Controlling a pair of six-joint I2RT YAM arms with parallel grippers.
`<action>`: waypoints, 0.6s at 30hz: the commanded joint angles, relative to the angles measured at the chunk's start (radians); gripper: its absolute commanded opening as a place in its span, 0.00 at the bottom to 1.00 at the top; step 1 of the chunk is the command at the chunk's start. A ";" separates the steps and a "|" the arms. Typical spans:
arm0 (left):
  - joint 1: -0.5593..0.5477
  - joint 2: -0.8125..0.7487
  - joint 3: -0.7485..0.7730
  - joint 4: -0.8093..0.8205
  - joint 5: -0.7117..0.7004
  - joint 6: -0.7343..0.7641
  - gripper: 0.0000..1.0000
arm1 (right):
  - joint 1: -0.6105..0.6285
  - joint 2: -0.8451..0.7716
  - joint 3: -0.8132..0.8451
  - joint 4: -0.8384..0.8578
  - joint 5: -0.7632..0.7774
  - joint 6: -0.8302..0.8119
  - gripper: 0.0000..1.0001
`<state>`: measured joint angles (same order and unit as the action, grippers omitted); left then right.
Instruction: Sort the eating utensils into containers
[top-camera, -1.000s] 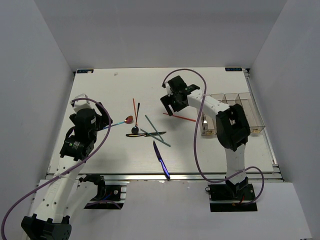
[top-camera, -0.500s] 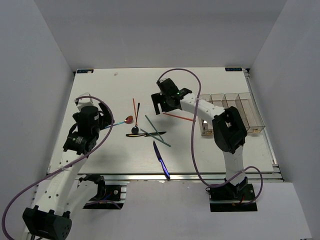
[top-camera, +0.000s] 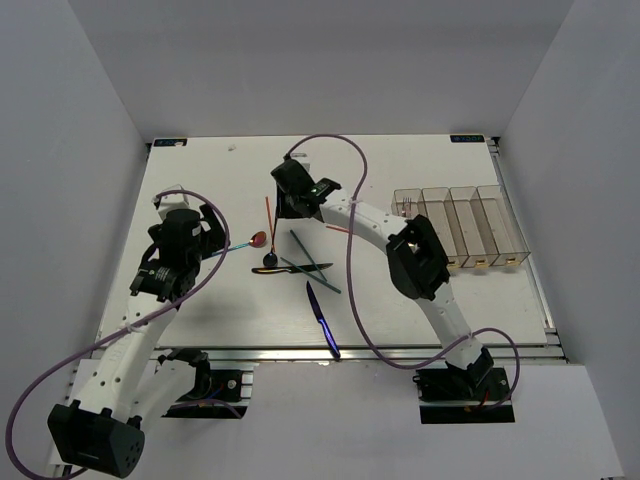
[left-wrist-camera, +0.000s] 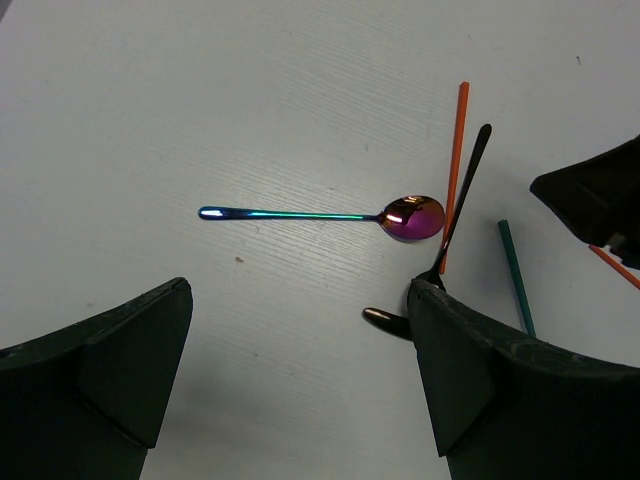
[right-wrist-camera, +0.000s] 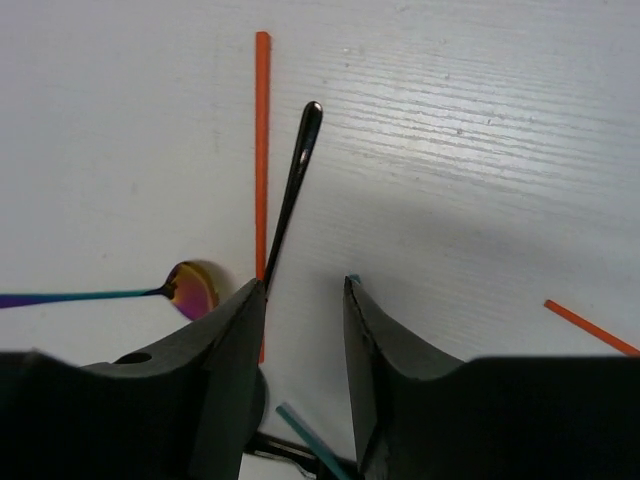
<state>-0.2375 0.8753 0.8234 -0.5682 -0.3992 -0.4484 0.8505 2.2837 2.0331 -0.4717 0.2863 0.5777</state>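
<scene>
The red-bowled spoon (top-camera: 258, 239) lies left of centre, its teal handle (left-wrist-camera: 300, 214) pointing left. A black spoon (top-camera: 272, 240) and a red chopstick (top-camera: 269, 215) lie beside it. Two teal chopsticks (top-camera: 305, 250), a dark knife (top-camera: 310, 267) and a blue knife (top-camera: 322, 320) lie nearer. My left gripper (left-wrist-camera: 300, 300) is open and empty above the table, just short of the spoon. My right gripper (right-wrist-camera: 302, 295) is open and empty, its jaws a narrow gap apart, over the black spoon's handle (right-wrist-camera: 295, 180) and the red chopstick (right-wrist-camera: 262, 150). The containers (top-camera: 460, 228) stand at the right.
A second red chopstick (right-wrist-camera: 590, 327) lies right of my right gripper, partly under the arm. Purple cables loop over the table near both arms. Something silvery shows in the leftmost bin (top-camera: 408, 207). White walls close off the back and both sides.
My right arm has swung left from near the containers to above the black spoon and red chopstick. My left gripper has stayed almost where it was.
</scene>
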 joint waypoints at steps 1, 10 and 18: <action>0.006 -0.015 0.002 0.001 0.011 0.008 0.98 | 0.010 0.049 0.073 -0.005 0.039 0.053 0.42; 0.006 -0.033 -0.001 0.008 0.042 0.013 0.98 | 0.030 0.134 0.128 0.007 0.034 0.077 0.40; 0.006 -0.050 -0.003 0.011 0.054 0.013 0.98 | 0.058 0.184 0.185 -0.021 0.086 0.063 0.38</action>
<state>-0.2367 0.8467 0.8234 -0.5674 -0.3580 -0.4446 0.8928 2.4420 2.1635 -0.4801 0.3191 0.6369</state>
